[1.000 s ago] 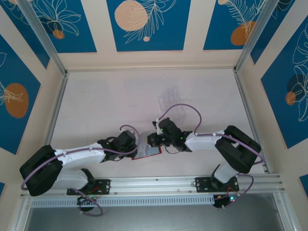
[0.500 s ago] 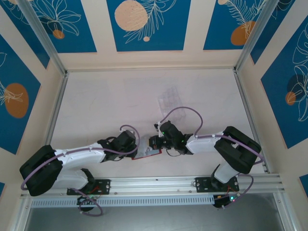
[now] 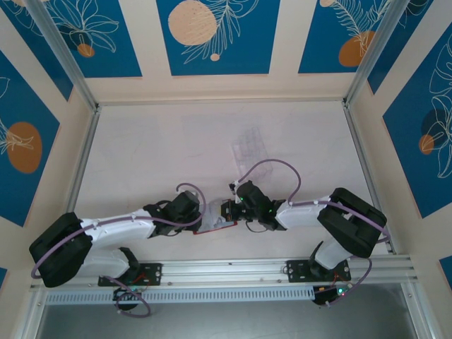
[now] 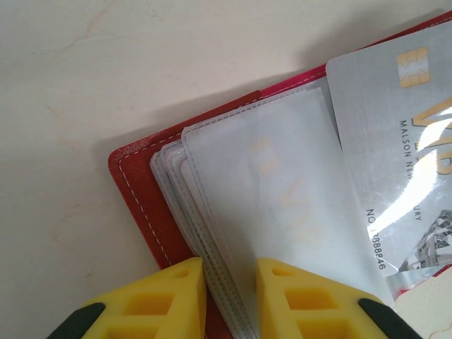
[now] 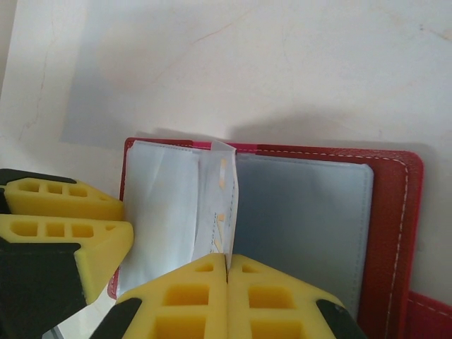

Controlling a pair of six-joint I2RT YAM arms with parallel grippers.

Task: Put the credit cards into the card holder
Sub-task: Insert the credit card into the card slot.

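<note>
- The left gripper [image 3: 198, 216] and right gripper [image 3: 225, 210] are covering most of the card holder [image 3: 212, 228].
- The pale grey card [image 4: 388, 134] is running off the frame's right edge, cutting its lettering.
- The pale leaf [image 5: 220, 212] is showing edge-on, so card or sleeve cannot be told.

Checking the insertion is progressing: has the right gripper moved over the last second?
Yes. In the top view, the right gripper, shut on a pale card, has shifted toward the near rail and slightly right.
</note>
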